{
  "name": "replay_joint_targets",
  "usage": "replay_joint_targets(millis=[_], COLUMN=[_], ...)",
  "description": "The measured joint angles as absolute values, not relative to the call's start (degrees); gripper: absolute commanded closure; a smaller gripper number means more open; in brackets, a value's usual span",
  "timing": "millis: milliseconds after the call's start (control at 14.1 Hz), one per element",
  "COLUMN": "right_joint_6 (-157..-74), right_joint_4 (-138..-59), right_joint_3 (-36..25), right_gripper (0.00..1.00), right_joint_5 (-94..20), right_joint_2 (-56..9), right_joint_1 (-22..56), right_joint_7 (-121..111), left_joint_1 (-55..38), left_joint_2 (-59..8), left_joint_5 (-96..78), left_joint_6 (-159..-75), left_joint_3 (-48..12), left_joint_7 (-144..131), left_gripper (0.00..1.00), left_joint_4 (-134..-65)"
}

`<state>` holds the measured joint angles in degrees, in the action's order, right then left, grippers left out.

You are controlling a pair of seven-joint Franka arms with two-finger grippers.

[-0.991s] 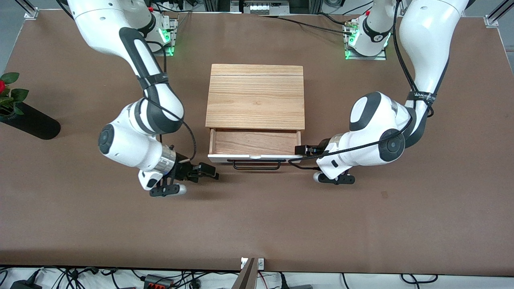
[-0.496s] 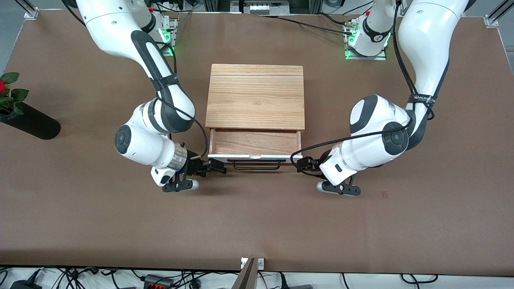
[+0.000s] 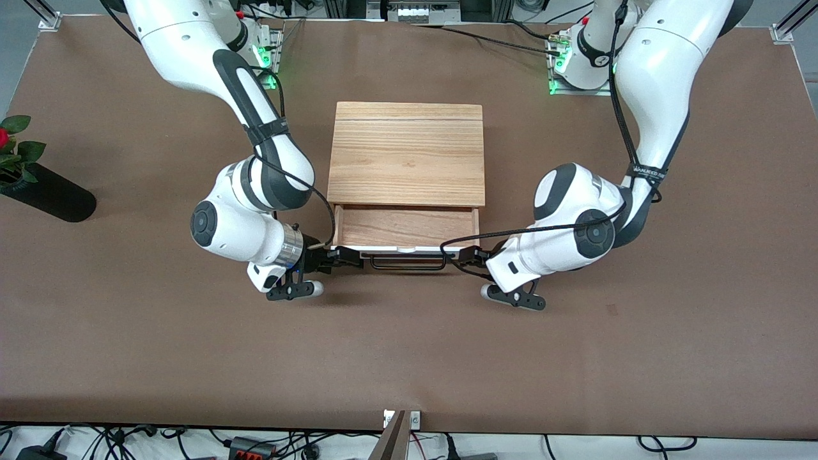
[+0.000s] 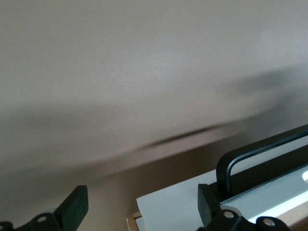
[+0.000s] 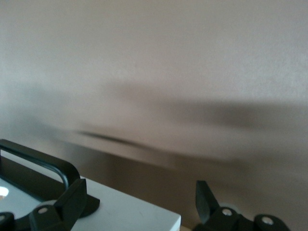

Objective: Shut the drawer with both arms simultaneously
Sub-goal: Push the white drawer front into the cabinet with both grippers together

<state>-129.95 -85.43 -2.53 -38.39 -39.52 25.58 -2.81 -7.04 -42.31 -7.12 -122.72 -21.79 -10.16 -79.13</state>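
Note:
The light oak cabinet (image 3: 406, 153) stands mid-table with its drawer (image 3: 406, 227) pulled out toward the front camera. The drawer's white front panel (image 3: 390, 248) carries a black wire handle (image 3: 409, 263). My right gripper (image 3: 344, 257) is open at the panel's end toward the right arm; in the right wrist view (image 5: 139, 204) its fingers straddle the panel's corner (image 5: 125, 211) beside the handle (image 5: 43, 159). My left gripper (image 3: 461, 257) is open at the other end; in the left wrist view (image 4: 139, 211) it straddles the panel's corner (image 4: 178, 202) near the handle (image 4: 250, 161).
A black vase (image 3: 48, 191) with a red rose (image 3: 5, 137) lies at the right arm's end of the brown table (image 3: 409, 358). Both arm bases stand near the cabinet's back corners.
Both grippers have moved in toward the two ends of the drawer's front panel and now sit against its corners. The drawer stands about as far out as before.

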Motion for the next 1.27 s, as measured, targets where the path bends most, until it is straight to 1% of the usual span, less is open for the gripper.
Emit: replay_joint_targets(millis=[496,850,1274], right_joint_6=[-121.1,-115.0,-111.3], right_joint_4=[-85.5,-85.5,-85.8], right_joint_3=[-3.2,-3.2,-3.0], right_gripper=[0.0,0.0,0.0], right_joint_5=[-38.4,-38.4,-38.4], right_joint_2=[-38.6,-38.5,-38.5], right_joint_1=[25.3,25.4,25.8], right_joint_7=[-2.7,-2.7,-2.7], left_joint_1=[-7.2,-7.7,-7.6], left_joint_2=[-42.8,-43.2,-44.4], left_joint_5=[-7.4,-10.6,-14.0], left_joint_6=[-119.0,-111.6,-107.5], left_joint_3=[-21.8,-21.9,-21.9], left_joint_7=[-10.1,-10.1,-10.1], left_gripper=[0.0,0.0,0.0], left_joint_4=[-79.2,-79.3,-79.3])
